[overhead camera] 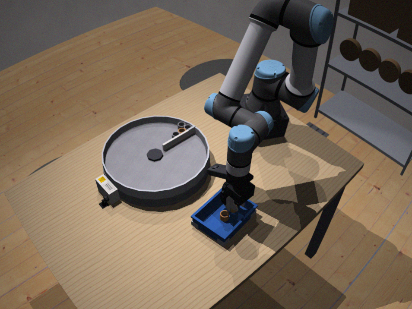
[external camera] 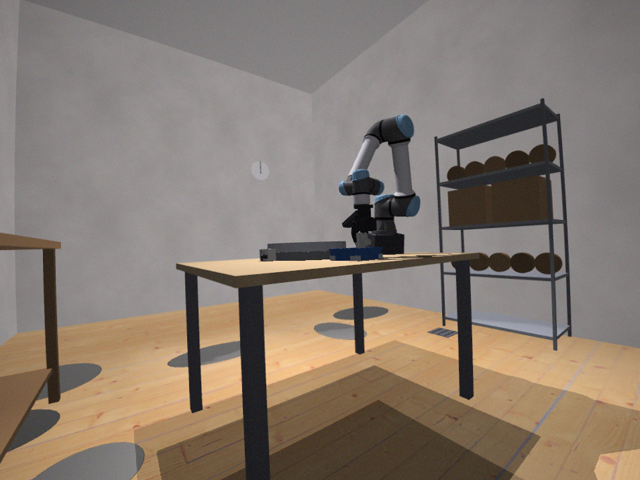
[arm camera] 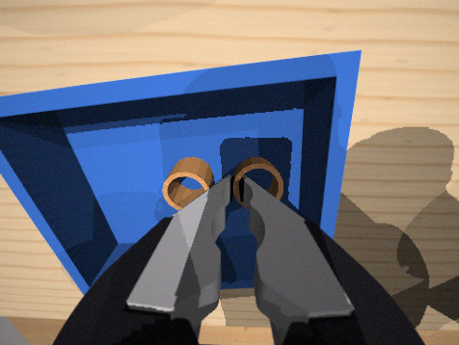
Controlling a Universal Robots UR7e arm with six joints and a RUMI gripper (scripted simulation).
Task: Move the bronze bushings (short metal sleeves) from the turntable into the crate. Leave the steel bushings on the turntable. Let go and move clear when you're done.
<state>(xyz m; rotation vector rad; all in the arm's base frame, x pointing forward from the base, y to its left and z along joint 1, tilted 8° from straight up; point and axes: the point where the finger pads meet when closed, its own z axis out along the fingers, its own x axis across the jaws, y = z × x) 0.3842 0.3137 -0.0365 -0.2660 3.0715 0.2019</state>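
Observation:
My gripper [overhead camera: 232, 210] [arm camera: 236, 177] is low over the blue crate [overhead camera: 207, 229] [external camera: 356, 253] [arm camera: 341, 120]. Its jaws are shut on the near-side wall of a bronze bushing [overhead camera: 234, 210] [arm camera: 257, 161], one tip inside its bore and one outside. In the top view the jaws partly hide it. Another bronze bushing [overhead camera: 223, 218] [arm camera: 195, 166] is on the crate floor, just left of the jaws in the wrist view. On the grey turntable [overhead camera: 133, 166], a bronze bushing [overhead camera: 181, 130] sits among steel bushings [overhead camera: 178, 126] [overhead camera: 188, 126] [overhead camera: 173, 136] by the white bar.
The white bar [overhead camera: 179, 138] reaches from near the turntable's hub [overhead camera: 154, 154] to its raised rim. A white box with a yellow label [overhead camera: 107, 187] is on the turntable's outer side. The turntable's wall stands left of the crate. A shelf rack [overhead camera: 362, 123] [external camera: 496, 224] stands behind the arm.

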